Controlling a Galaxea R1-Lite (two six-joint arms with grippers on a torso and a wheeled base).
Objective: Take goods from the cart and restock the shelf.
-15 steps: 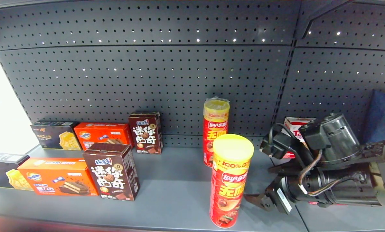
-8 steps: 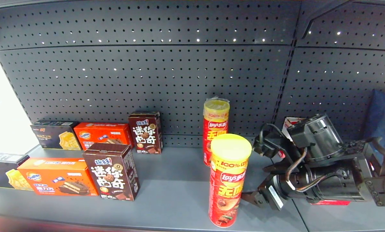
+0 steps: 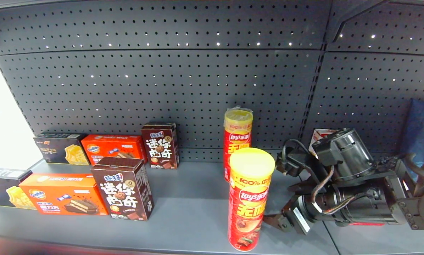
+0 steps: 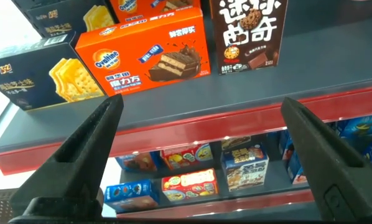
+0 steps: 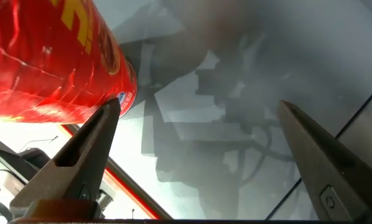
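- The chip can (image 3: 251, 198) stands upright near the shelf's (image 3: 190, 212) front edge, before a second can (image 3: 237, 140).
- Your right end effector (image 5: 197, 106) is spread wide, one finger just beside the can's base; your left end effector (image 4: 201, 101) gapes empty.
- Expect a light, stiff, slick, tippy tube; grip it mid-body.

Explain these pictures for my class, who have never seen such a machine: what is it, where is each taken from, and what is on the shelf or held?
This is a two-armed robot restocking a shop shelf. The wide picture comes from a camera on its head; the other two from cameras on its wrists, looking out between each hand's two fingers. Among the goods on it are an orange box, a brown box, a front can and a rear can of chips. The right hand is open beside the front can; the left hand is open before the shelf's edge. Neither holds anything.
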